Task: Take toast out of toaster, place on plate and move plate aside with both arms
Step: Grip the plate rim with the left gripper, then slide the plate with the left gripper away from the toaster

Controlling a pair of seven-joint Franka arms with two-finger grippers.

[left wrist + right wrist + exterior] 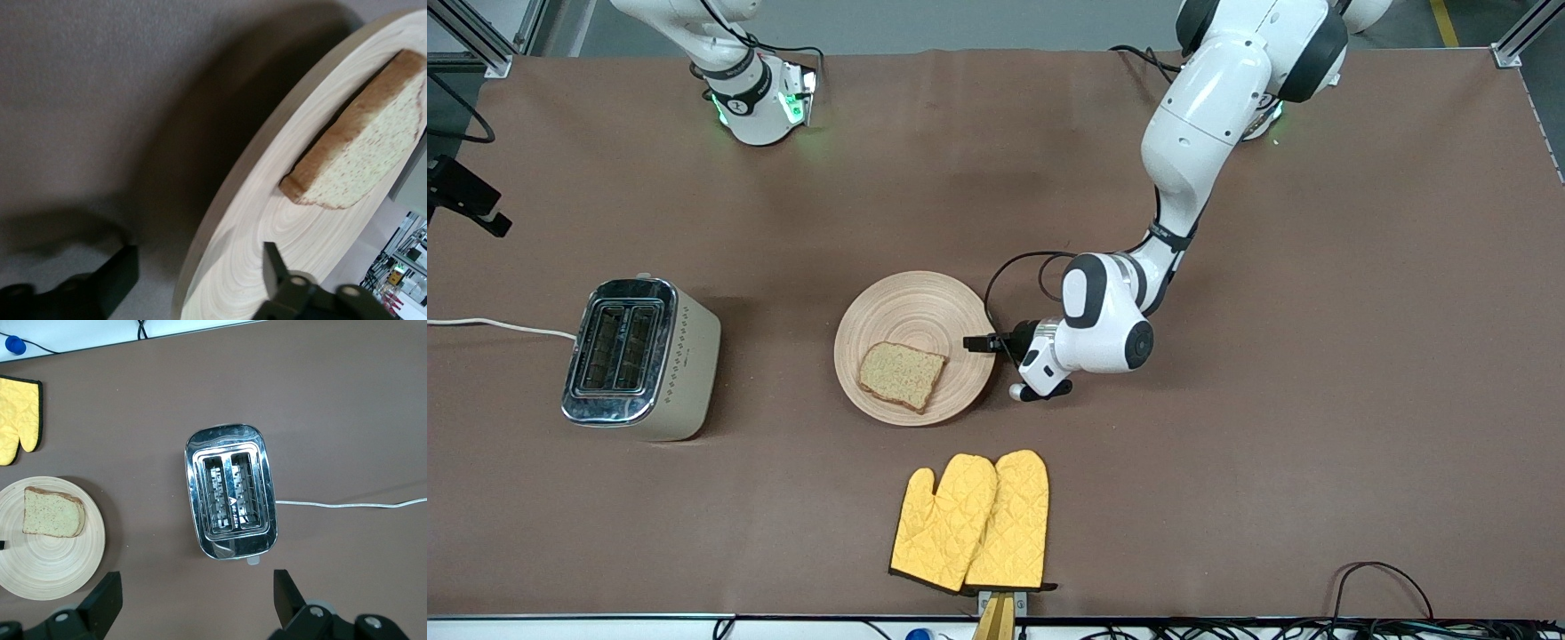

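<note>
The left gripper (200,273) has its fingers apart around the plate (907,307) rim. A fast pull could slide the toast (902,375) off. The right gripper (193,600) waits, fingers apart, high over the toaster (230,490).

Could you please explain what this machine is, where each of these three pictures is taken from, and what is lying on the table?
These are two white robot arms bolted to a table, each ending in a two-fingered gripper. The front view looks down from across the table; the other two come from cameras on each arm's wrist.

On the table: a toaster with empty slots, a wooden plate with the toast on it, and yellow oven mitts nearer the front camera.

The left gripper is at the plate's rim, one of its fingers over the plate and the other outside. The right gripper hangs open over the toaster, holding nothing.
</note>
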